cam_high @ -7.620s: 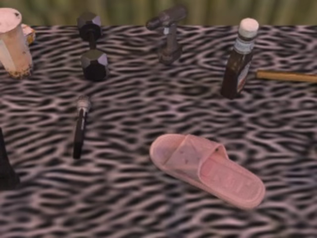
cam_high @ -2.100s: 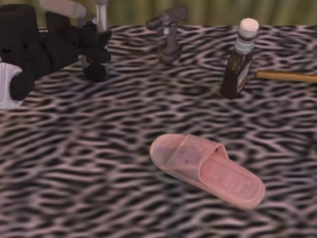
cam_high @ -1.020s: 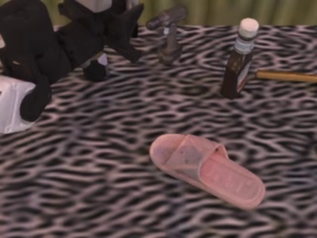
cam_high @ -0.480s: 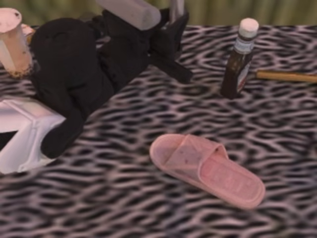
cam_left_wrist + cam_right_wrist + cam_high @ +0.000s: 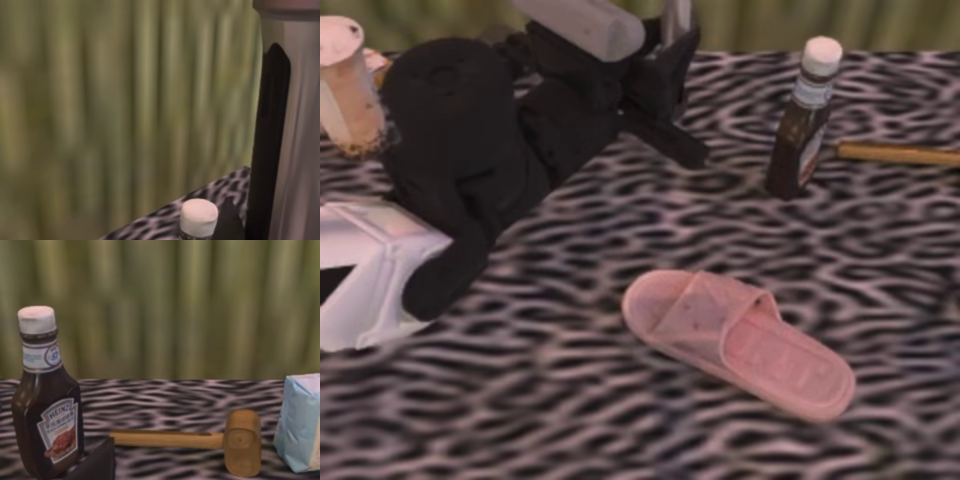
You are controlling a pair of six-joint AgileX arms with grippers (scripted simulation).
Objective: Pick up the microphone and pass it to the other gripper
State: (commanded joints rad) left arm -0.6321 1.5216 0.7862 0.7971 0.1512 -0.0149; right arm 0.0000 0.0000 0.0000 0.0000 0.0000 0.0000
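Left hand [image 5: 670, 85]: raised over the far edge of the table [image 5: 570, 420], left of centre; it is judged to be clenched on the microphone, though the contact itself is hidden.
Microphone [image 5: 677, 18]: only a pale upright sliver is seen above the left hand, cut off by the top view's edge; in the left wrist view a dark stick [image 5: 270, 145] stands close before the lens.
Right hand: not seen in the top view; the right wrist view shows it empty.
Handover advice: the microphone should be kept upright and steady, with free length left for the second grasp.
Obstacles: sauce bottle [image 5: 804, 115] and wooden mallet [image 5: 200, 440] stand near the far right corner; slipper [image 5: 738, 342] lies mid-table.
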